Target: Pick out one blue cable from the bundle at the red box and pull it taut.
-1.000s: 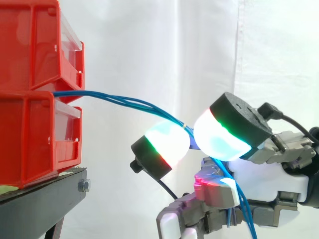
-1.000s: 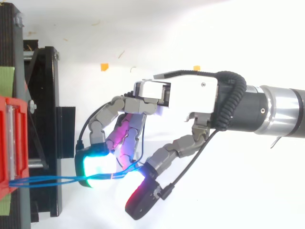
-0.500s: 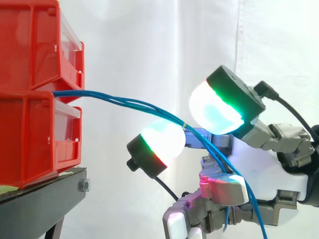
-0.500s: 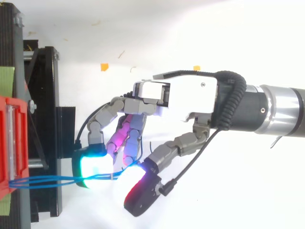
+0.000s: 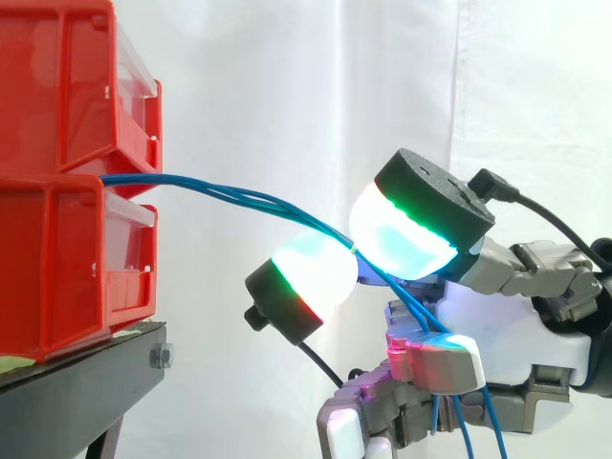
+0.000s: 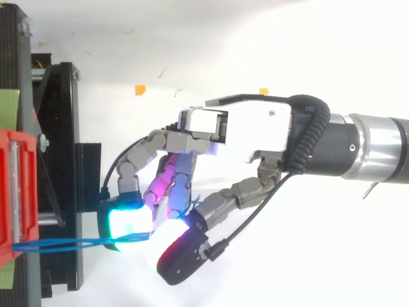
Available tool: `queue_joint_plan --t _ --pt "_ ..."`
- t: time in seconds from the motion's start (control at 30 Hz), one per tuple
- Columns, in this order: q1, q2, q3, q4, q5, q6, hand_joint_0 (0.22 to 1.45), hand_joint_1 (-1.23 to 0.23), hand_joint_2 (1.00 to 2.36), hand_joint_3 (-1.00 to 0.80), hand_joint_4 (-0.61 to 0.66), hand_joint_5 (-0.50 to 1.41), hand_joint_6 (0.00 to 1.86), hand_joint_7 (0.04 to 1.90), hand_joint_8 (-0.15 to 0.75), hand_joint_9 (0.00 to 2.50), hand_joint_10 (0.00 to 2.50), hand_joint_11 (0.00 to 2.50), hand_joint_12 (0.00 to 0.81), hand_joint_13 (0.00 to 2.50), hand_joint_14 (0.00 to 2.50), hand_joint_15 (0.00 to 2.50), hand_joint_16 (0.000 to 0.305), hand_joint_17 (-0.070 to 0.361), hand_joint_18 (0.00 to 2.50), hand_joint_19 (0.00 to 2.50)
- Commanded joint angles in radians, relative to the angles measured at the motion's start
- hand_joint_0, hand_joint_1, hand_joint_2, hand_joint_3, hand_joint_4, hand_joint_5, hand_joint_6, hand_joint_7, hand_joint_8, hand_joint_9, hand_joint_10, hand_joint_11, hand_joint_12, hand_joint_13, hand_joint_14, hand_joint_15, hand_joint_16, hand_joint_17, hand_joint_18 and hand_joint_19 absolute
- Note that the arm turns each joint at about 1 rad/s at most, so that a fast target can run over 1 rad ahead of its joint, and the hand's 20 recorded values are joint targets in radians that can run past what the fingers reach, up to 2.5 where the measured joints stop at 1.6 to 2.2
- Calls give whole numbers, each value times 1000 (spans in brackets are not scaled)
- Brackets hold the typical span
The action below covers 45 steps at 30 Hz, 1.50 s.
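While in hand (image 6: pixel 243 134), cables (image 5: pixel 229 193) ~horiz. fr. box (image 5: pixel 57 258)

At the red bins (image 5: pixel 57 229), cropped by the side view's left and top edges, the blue cables (image 5: pixel 229 194) emerge from the seam between upper and lower bin, their start hidden inside; where the hand (image 6: pixel 249 128) pinches them between glowing pads (image 5: pixel 316 273), the contact is buried and the number of strands caught cannot be told; below, the strands slip behind the lower fingers (image 5: pixel 430 349) and leave by the bottom edge; seen from above, the pads cover the cables' far run; the arm (image 6: pixel 370 147) is cut by the right edge, the black stand (image 5: pixel 86 368) by the bottom and left
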<state>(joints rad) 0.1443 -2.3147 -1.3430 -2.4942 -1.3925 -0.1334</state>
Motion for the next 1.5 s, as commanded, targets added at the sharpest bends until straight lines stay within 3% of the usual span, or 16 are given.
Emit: queue_joint_plan --t 0.0,0.13,0.2,0.27,0.43,0.83,1.07,1.47 --pt "0 0 1 0 1 0 630 -839 1011 -392 -106 -50 891 912 269 1459 31 774 297 1043 18 401 40 89 857 659" --pt "0 0 1 -5 1 0 645 -855 1013 -362 -87 -51 887 1004 278 1442 36 786 300 1038 17 401 40 90 857 650" --pt "0 0 1 -6 1 0 706 -912 1014 -354 -67 -64 931 890 270 1375 35 822 304 1023 18 415 40 91 859 626" --pt "0 0 -1 -9 1 0 776 -944 1015 -344 -150 -75 942 980 279 1401 34 826 298 1014 17 411 40 89 841 636" --pt "0 0 1 -14 1 6 803 -934 1000 -500 -194 -75 946 998 282 1429 37 835 300 1025 18 419 39 88 841 636" --pt "0 0 2 -21 1 6 654 -968 1000 -500 -217 -69 949 947 280 1441 35 829 297 1033 18 423 39 87 859 625" --pt "0 0 7 -25 1 6 555 -979 1000 -500 -112 -69 925 872 281 1429 33 825 304 1028 18 425 41 91 870 624" --pt "0 0 10 -31 1 6 468 -817 1000 -500 -31 -81 868 789 277 1385 29 773 335 1017 16 413 48 108 890 613"
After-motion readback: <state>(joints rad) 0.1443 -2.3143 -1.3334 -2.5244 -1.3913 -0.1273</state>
